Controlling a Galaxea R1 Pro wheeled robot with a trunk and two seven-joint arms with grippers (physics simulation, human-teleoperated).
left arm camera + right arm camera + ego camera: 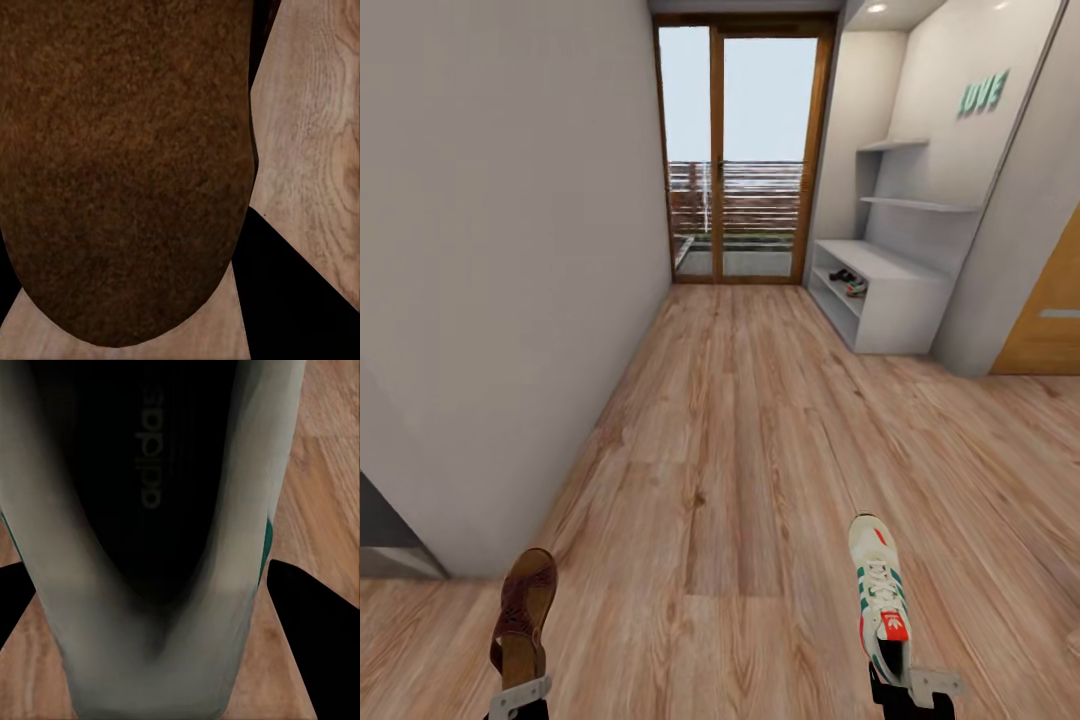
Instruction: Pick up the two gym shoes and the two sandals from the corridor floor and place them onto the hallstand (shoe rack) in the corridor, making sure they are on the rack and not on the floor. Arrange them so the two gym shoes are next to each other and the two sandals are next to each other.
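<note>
Nearest the head camera, low at 7 o'clock: left pincer (518, 693), clamped on the heel end of a brown sandal (524, 606), toe pointing up the corridor toward 12. In the left wrist view the sandal's brown footbed (124, 169) sits close against the lens, wood planks beyond it.

Low at 5 o'clock: right pincer (908, 688), gripping the heel of a cream-white gym shoe (880, 594) with green side stripes and a red-orange tongue tab, toe also toward 12. Right wrist view looks into the shoe's dark insole (150, 472), branded "adidas", pale collar around it.

Both shoes are held above the corridor floor (740, 450), light brown planks with visible grain and knots.

Hallstand (885, 300) at 1 o'clock, well apart from both pincers, against the right wall: pale bench unit with low open shelves. In its upper open shelf, a small dark item (842, 276) and a pale shoe with a touch of green (856, 288), just beside each other; too small to tell more. Two staggered wall shelves above; mint-green "LOVE" letters (982, 94) higher on the wall.

Glazed wood-framed door (745, 150) at 12 o'clock, corridor's far end. Plain grey wall (510, 250) along the 9 o'clock side.
</note>
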